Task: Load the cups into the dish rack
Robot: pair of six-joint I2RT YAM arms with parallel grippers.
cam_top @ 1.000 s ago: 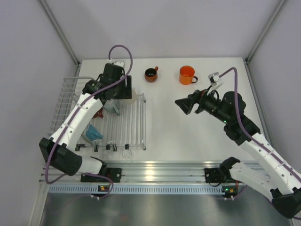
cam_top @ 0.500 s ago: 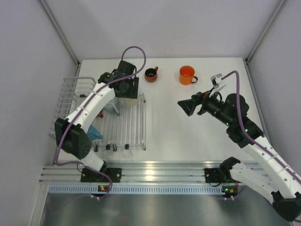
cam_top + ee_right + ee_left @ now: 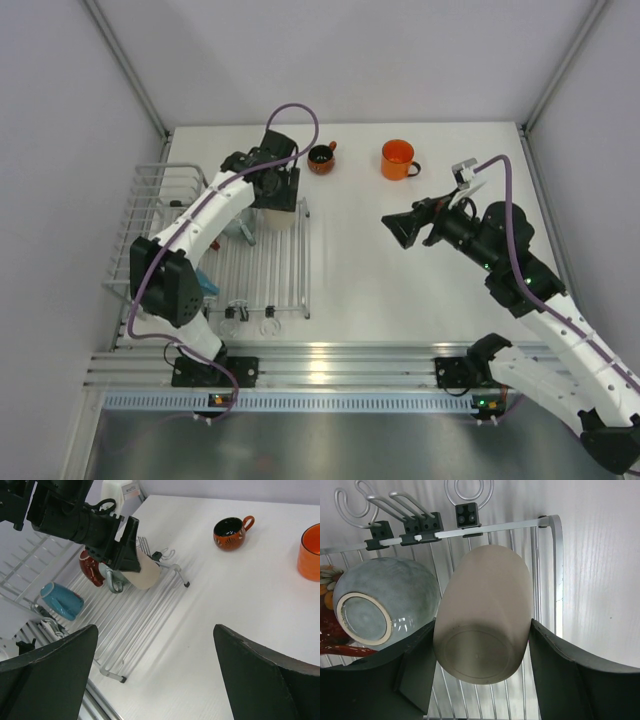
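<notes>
The dish rack (image 3: 272, 278) stands on the left of the worktop (image 3: 400, 300). The left gripper (image 3: 275, 190) clamps the cream mug (image 3: 482, 612) there, bottom-up beside the grey-blue mug (image 3: 385, 607), probably so it drains. The right gripper (image 3: 393, 228) hangs wide open and empty, facing the orange mug (image 3: 397, 158) and the dark red mug (image 3: 321, 157).

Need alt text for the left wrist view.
A cream-beige mug, base toward the camera, is gripped by the left tool, a dark finger on each side, over the white wire dish rack. A grey-blue mug lies beside it on the left; a red mug shows at the left edge.
</notes>
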